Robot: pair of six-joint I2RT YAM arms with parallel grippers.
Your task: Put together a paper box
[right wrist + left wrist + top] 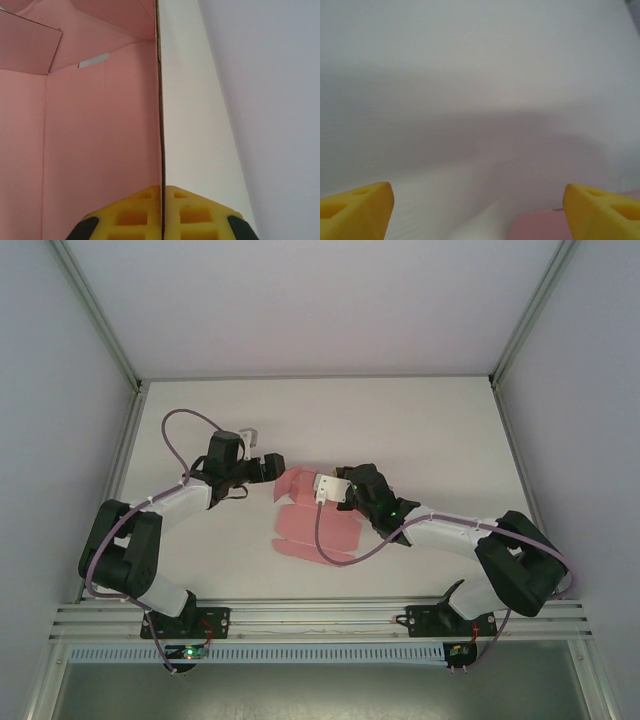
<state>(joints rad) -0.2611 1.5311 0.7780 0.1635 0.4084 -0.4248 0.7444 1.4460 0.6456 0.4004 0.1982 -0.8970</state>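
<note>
The pink paper box lies partly folded on the white table, with its far panels raised. My right gripper is shut on the top edge of one upright panel. In the right wrist view the yellow fingertips pinch that thin card edge, with the right gripper centred on it and the pink inner face of the paper box to the left. My left gripper hovers just left of the raised panels, open. In the left wrist view the left gripper holds nothing, and a pink corner of the paper box lies near its right finger.
The white table is bounded by a metal frame and pale walls on three sides. A purple cable loops from each arm, and the right arm's cable hangs over the near part of the pink sheet.
</note>
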